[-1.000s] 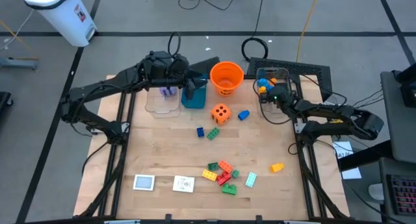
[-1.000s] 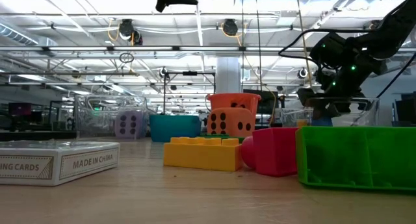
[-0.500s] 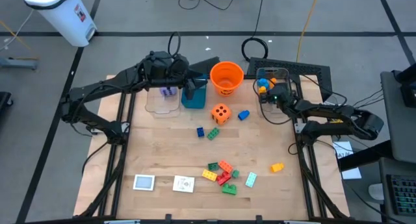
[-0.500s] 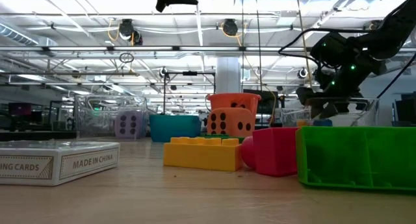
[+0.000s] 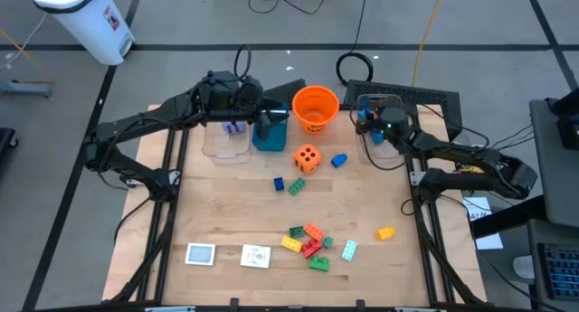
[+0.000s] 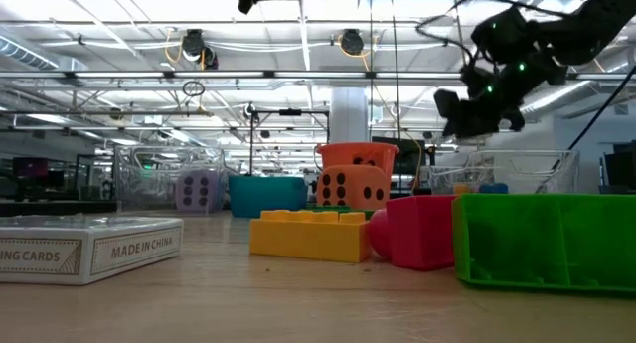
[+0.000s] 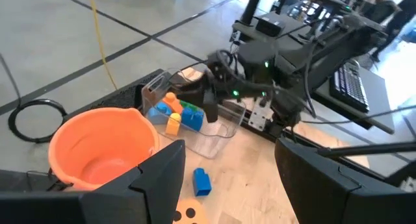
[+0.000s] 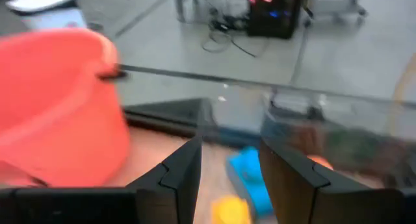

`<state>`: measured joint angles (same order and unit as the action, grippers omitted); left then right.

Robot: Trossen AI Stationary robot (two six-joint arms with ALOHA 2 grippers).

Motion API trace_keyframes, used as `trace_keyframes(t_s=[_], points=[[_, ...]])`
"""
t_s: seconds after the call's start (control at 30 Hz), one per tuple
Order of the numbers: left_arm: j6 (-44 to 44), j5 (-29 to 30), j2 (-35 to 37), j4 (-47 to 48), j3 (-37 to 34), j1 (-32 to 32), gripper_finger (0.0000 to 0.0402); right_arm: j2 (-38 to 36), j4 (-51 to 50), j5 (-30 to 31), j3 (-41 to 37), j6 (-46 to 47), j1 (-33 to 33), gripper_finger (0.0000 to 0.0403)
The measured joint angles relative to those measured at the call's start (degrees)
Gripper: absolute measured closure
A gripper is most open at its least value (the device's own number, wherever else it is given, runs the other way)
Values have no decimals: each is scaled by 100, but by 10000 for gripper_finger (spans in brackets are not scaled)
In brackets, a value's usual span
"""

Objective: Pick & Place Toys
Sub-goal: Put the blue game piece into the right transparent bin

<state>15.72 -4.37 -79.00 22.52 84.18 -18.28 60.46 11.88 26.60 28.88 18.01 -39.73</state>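
Along the desk's far edge stand the containers: a clear bin point(image 5: 225, 138) holding a purple die point(image 5: 233, 127), a teal box point(image 5: 270, 131), an orange bucket point(image 5: 316, 108), and a second clear bin point(image 5: 378, 131) near the far right corner with a few bricks point(image 7: 174, 113) already inside. Sorting looks partly done, by my estimate well under half.

Left to move:
- orange die point(image 5: 307, 157) and blue brick point(image 5: 339, 160), just in front of the bucket
- blue and green pair point(image 5: 289, 184), mid-desk
- brick cluster point(image 5: 310, 245) near the front edge, with a pale blue brick point(image 5: 349, 250) beside it
- yellow brick point(image 5: 385, 231) toward the right edge
- two white cards point(image 5: 230, 254) near the front left

Right hand point(image 5: 365, 118) hangs above the right bin, fingers spread with nothing between them. Left hand point(image 5: 263, 124) hovers over the teal box, fingers apart and empty.
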Motion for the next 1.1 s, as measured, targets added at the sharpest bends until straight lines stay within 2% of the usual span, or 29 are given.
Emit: trace_keyframes(t_s=[0.23, 0.4, 0.47, 0.63, 0.77, 0.93, 1.1], points=[[-492, -145, 489, 270, 227, -99, 156, -451, 167, -161, 478, -658, 221, 259], [-937, -6, 1018, 505, 615, -114, 156, -758, 1086, -1157, 523, -1069, 540, 263], [-1022, -16, 1220, 587, 700, -113, 156, -819, 1442, -1346, 525, -1017, 758, 263], [-952, -415, 1746, 863, 726, 1, 156, -873, 2000, -1341, 525, -1052, 1578, 264], [-706, -680, 2021, 1555, 726, 211, 156, -863, 2156, -1290, 557, -1079, 2369, 264], [-493, -766, 2013, 2444, 703, 749, 156, -600, 2087, -626, 1014, -1306, 3402, 267], [-336, -764, 1942, 2374, 227, 1388, 156, -109, 1776, -255, 1784, -1771, 4183, 268]])
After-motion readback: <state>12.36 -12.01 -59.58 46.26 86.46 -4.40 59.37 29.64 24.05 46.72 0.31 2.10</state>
